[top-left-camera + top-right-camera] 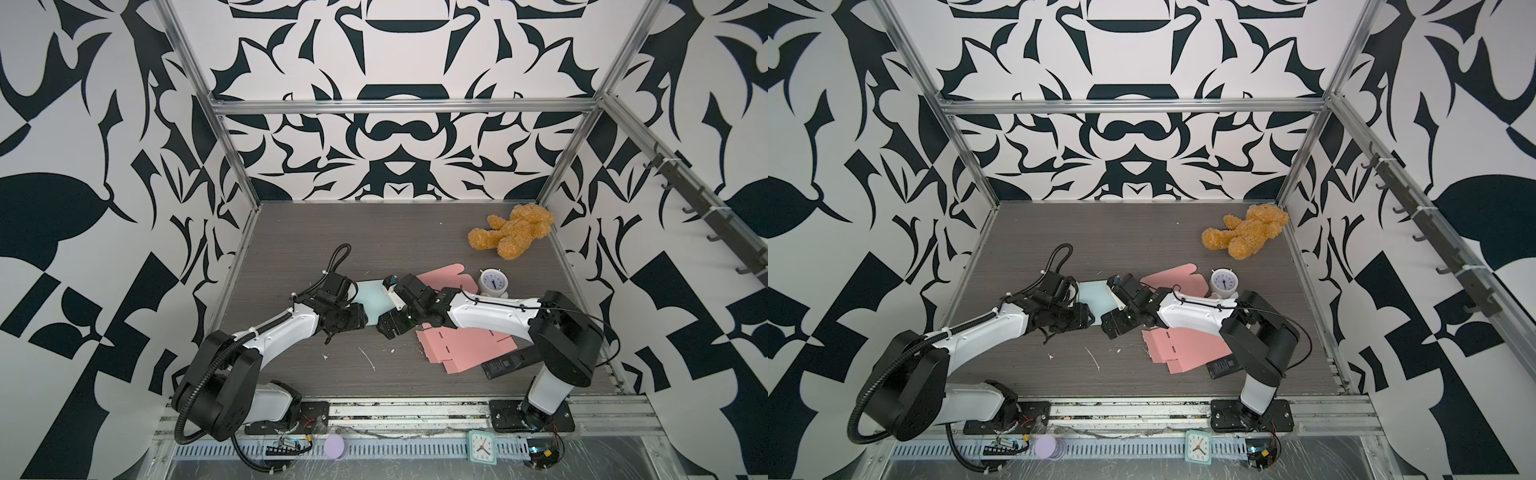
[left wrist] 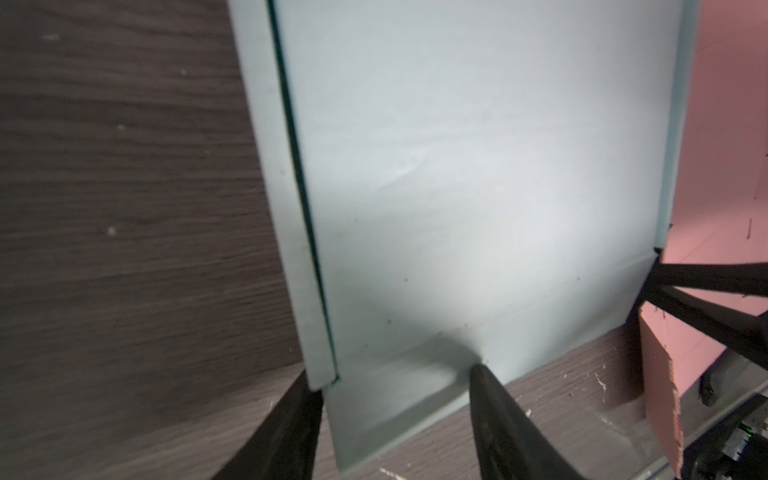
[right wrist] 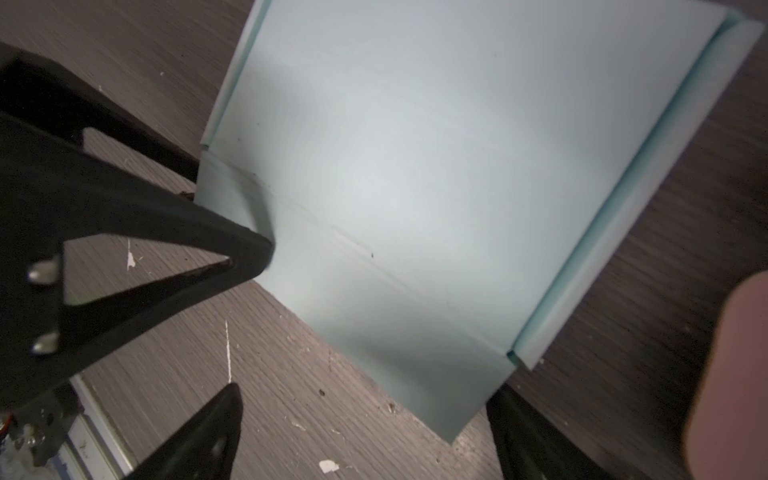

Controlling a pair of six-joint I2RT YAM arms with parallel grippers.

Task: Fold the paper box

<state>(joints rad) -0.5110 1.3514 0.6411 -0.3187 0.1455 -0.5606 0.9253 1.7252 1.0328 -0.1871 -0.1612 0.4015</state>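
Centrally on the dark wood-grain surface (image 1: 374, 232) lies the flattened pale-blue paper box (image 1: 372, 299). The left gripper (image 2: 392, 370) is half open, fingertips touching its end flap; the right gripper (image 3: 365, 388) gapes wide astride a corner.

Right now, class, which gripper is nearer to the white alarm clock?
Right. In a top view the right gripper sits left of the white alarm clock, at the light blue paper box; the left gripper is farther left, on that box's other side.
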